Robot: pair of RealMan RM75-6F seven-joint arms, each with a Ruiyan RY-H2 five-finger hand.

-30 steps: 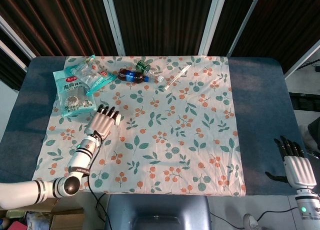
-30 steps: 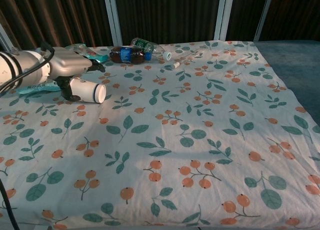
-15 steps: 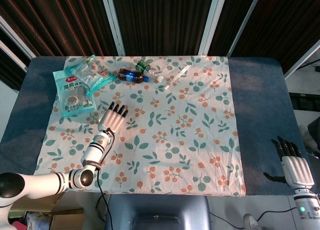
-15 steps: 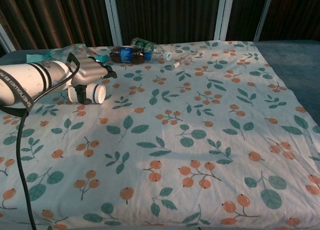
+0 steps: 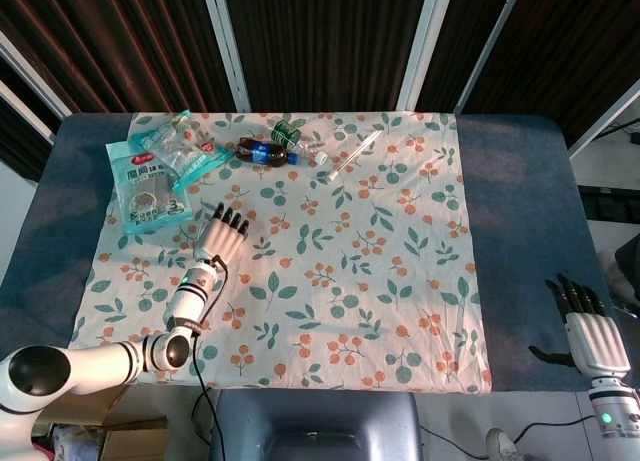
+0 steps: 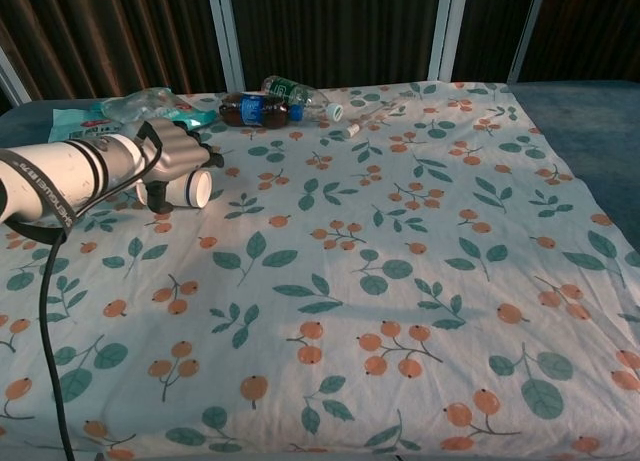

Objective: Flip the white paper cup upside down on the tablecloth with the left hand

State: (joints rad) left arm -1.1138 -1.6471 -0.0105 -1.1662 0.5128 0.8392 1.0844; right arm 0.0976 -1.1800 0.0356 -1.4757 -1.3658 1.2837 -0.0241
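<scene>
My left hand [image 6: 180, 153] lies over the white paper cup [image 6: 186, 187], which rests on its side on the tablecloth [image 5: 330, 281], its open mouth turned toward the cloth's middle. From the chest view my fingers drape across the top of the cup, with the thumb reaching down its near side, but I cannot tell whether they actually grip it. From the head view the cup is hidden beneath my hand. My right hand [image 5: 594, 331] holds nothing, fingers straight and slightly apart, over the blue worktop [image 5: 520, 231] beyond the cloth's right edge. At the far end lie two bottles [image 5: 272, 147] and some packets [image 5: 155, 176].
</scene>
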